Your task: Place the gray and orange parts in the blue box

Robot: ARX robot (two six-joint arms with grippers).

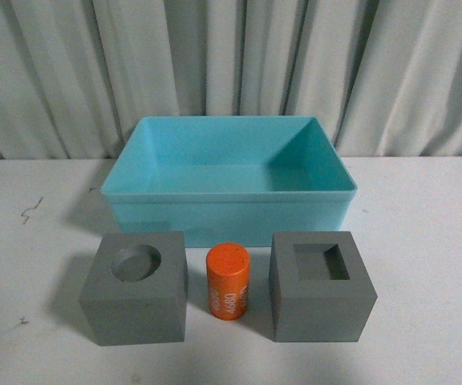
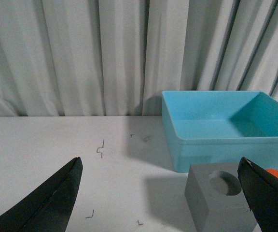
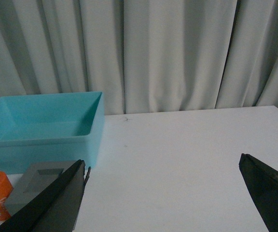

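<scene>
Ahead of my left end effector (image 2: 159,166), jaws apart, sits the round-recess cube (image 1: 135,285); the square-recess cube (image 1: 321,285) lies nearer my right end effector (image 3: 162,162), also apart

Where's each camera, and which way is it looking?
Front view: on the robot's body, facing the blue box, round-recess cube, orange cylinder, square-recess cube; no arms.
Left wrist view: on the left arm, toward the round-recess cube; open left gripper shows.
Right wrist view: on the right arm, toward the square-recess cube; open right gripper shows.
All see the box.
</scene>
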